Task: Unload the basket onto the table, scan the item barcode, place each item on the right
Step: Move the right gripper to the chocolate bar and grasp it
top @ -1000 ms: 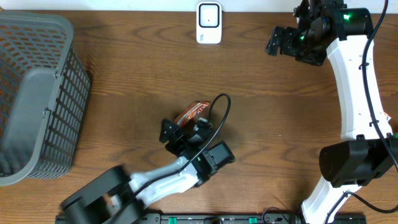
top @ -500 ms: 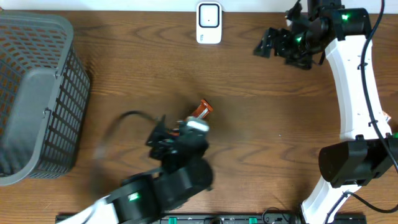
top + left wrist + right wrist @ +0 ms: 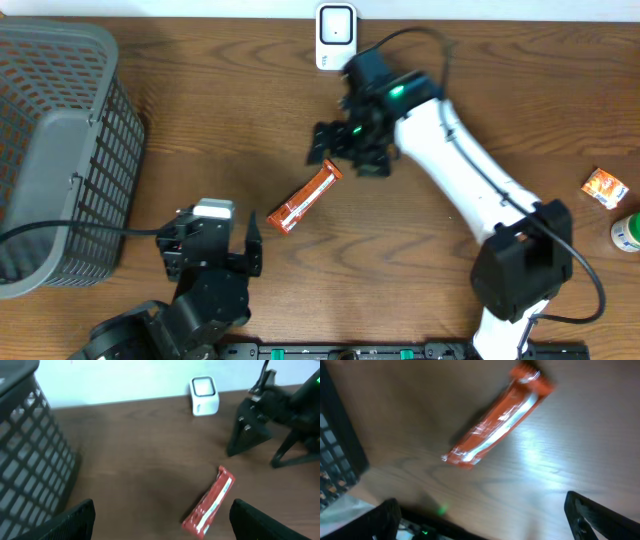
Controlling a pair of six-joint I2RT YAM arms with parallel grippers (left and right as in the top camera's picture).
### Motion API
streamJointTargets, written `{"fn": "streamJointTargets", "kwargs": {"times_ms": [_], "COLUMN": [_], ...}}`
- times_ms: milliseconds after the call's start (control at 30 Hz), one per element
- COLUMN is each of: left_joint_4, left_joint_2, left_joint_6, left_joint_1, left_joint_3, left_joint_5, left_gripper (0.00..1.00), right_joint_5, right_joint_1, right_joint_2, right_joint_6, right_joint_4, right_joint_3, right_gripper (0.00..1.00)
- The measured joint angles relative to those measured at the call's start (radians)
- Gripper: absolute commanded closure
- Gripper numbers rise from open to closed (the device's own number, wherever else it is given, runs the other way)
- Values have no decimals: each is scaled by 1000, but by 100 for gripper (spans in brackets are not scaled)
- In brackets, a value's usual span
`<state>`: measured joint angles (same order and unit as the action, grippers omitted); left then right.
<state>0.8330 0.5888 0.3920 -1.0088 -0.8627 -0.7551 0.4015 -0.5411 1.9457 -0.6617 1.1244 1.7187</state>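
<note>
An orange snack bar (image 3: 305, 198) lies flat on the wooden table, slanting from lower left to upper right. No barcode shows on it. A white scanner (image 3: 336, 36) stands upright at the back edge. My right gripper (image 3: 345, 152) hovers open just above and right of the bar's upper end; its wrist view shows the bar (image 3: 495, 420) ahead of its open fingers (image 3: 600, 515). My left gripper (image 3: 210, 238) is open near the front edge, left of the bar and apart from it. The left wrist view shows the bar (image 3: 210, 502), the scanner (image 3: 204, 396) and the right gripper (image 3: 265, 425).
A tall grey mesh basket (image 3: 50, 150) fills the left side. At the right edge lie a small orange packet (image 3: 605, 187) and a green-and-white round item (image 3: 627, 232). The right arm stretches across the table from front right.
The left gripper has drawn back from the bar to the front left, leaving it flat on the table. The right arm has swung from the back right corner over to the bar.
</note>
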Motion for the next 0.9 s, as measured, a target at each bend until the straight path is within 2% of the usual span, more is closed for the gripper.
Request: {"fn": "streamJointTargets", "kwargs": {"times_ms": [167,367,567,900], "left_joint_4": [71,85,98,148], "left_joint_2": [-17,-17,-17,-17], "left_joint_6": [55,83,84,84], "left_joint_1": [29,33,33,33], "left_joint_3": [0,0,0,0], "left_joint_5": [25,38,43,47], "left_gripper": [14,14,14,14], "right_joint_5": [-17,-87,-119,-161], "right_joint_1": [-88,-172,-240,-243], "right_joint_2": [0,0,38,121], "right_joint_6": [-309,-552,-674,-741], "right_joint_4": [-157,-340,-419,-365], "right_joint_3": [-138,-248,-253,-256], "right_gripper": [3,10,17,14]}}
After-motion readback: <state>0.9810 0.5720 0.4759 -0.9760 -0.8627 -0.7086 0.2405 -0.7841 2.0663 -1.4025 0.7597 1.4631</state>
